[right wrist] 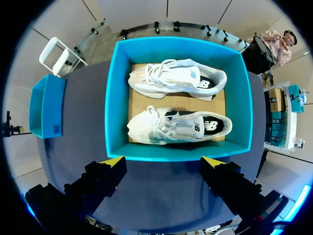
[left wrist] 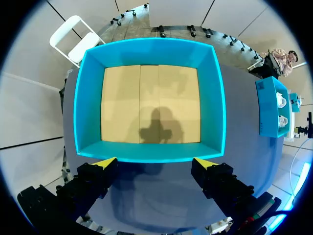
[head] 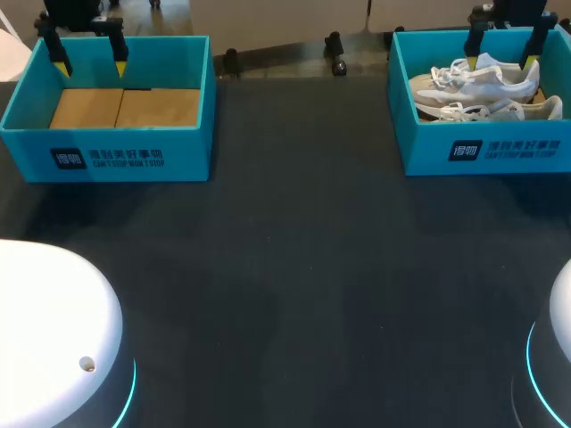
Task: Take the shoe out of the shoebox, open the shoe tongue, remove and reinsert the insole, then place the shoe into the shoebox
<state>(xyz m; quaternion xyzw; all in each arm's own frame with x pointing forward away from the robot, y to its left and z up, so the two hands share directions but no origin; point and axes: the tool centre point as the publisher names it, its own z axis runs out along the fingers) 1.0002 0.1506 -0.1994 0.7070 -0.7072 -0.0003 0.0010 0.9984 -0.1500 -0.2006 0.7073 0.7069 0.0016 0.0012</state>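
The dark table spreads out in front of me. On it stand two teal shoeboxes, well apart. The left shoebox is at ten o'clock on the table, and my left wrist view shows its tan cardboard floor. The right shoebox is at two o'clock.

Inside the right one, two white shoes lie side by side on its cardboard bottom. The far shoe is toward twelve o'clock and the near shoe toward six. Both have their toes pointing to nine o'clock and their heels to three. Their laces lie loose across the tops of the shoes.

My left gripper hangs above the left shoebox with its yellow-tipped fingers spread wide, holding nothing. My right gripper hangs above the right shoebox, over the shoes. Its fingers are just as wide apart and clear of both shoes.
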